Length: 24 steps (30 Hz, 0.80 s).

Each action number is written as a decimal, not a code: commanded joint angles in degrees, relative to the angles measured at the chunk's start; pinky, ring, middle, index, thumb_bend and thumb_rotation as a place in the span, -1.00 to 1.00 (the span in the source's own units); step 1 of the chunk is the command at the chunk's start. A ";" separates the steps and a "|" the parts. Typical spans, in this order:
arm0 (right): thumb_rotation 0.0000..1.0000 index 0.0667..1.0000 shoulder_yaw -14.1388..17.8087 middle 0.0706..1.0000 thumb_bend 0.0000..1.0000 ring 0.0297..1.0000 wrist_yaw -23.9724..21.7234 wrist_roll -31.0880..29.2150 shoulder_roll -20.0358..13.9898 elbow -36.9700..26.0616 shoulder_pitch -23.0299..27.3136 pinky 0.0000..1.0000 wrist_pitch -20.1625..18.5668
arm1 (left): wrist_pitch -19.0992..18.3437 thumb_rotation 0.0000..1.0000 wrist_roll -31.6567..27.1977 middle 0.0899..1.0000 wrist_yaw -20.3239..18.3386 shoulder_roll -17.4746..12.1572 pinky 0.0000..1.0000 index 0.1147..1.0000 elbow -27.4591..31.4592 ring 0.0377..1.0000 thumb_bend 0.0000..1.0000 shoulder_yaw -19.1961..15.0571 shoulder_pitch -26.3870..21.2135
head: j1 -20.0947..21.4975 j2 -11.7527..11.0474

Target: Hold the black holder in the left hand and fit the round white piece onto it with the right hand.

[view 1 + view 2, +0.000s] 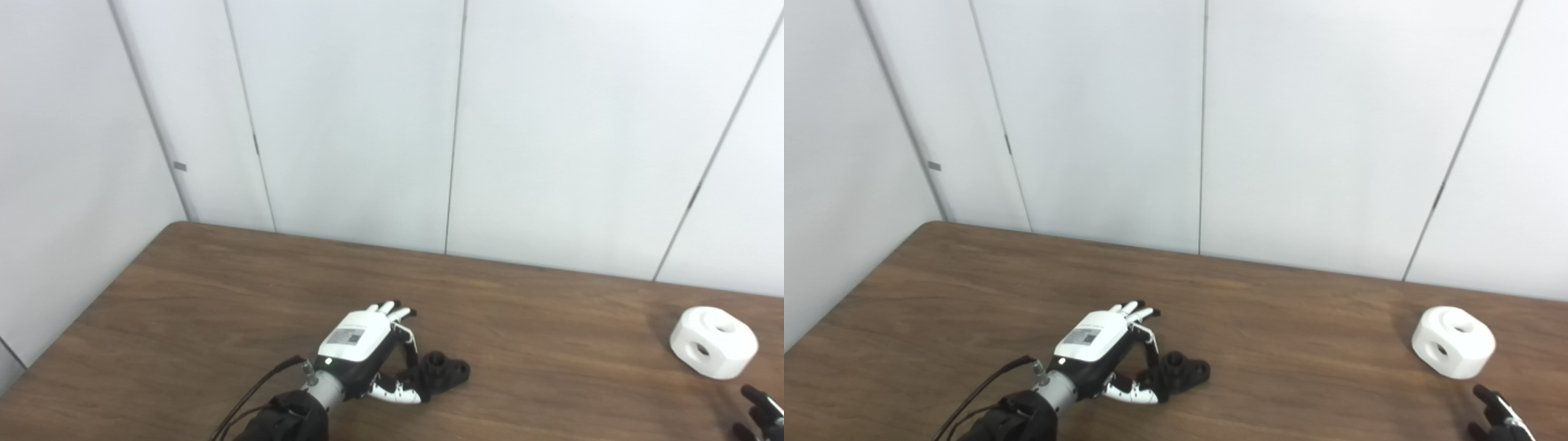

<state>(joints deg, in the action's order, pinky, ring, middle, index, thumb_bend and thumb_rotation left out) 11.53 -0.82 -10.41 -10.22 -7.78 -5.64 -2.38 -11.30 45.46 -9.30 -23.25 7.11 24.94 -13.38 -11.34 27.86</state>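
White wall panels back a brown table (202, 288) where the left robot hand (361, 343), fingers spread, pinches the stiff, light-looking black holder (444, 369) near the front edge, while the rigid, smooth round white piece (713, 342), best pinched across its sides, sits toward the right edge near the barely visible right robot hand (762, 410).
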 commanded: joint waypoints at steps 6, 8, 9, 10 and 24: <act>0.54 0.61 -0.81 0.91 0.47 0.92 0.36 0.26 0.74 -2.26 -0.64 0.66 -2.95 | 7.52 -0.90 -3.04 0.89 -3.55 -1.60 1.00 -0.17 0.32 1.00 0.04 0.81 0.67 | 2.15 0.42; 0.54 0.61 -1.12 0.88 0.48 0.88 0.70 1.18 0.73 -2.68 -0.77 0.61 -3.10 | 9.07 -0.90 -3.72 0.89 -3.83 -1.84 1.00 -0.17 -0.11 1.00 0.04 0.66 0.79 | 2.78 0.48; 0.54 0.62 -1.23 0.87 0.46 0.88 0.84 1.40 0.80 -3.04 -0.82 0.60 -3.38 | 9.89 -0.90 -4.16 0.89 -3.97 -1.96 1.00 -0.17 -0.40 1.00 0.04 0.59 0.80 | 3.27 0.53; 0.53 0.63 -1.32 0.87 0.43 0.87 0.99 1.55 0.87 -3.30 -0.85 0.61 -3.62 | 10.74 -0.90 -4.55 0.89 -4.06 -2.06 1.00 -0.17 -0.70 1.00 0.04 0.52 0.79 | 3.60 0.53; 0.43 0.62 -2.17 0.90 0.42 0.89 2.03 1.35 2.41 -4.92 -0.86 0.59 -2.72 | 16.34 -0.90 -6.07 0.90 -5.56 -3.34 1.00 -0.17 -4.08 1.00 0.04 -0.28 0.18 | 9.31 -0.06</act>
<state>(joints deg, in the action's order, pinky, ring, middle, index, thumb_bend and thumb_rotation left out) 9.95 2.15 -8.35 -8.69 -11.26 -6.38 -4.96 3.80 38.72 -13.23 -25.35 4.30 23.94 -13.42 -2.03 27.77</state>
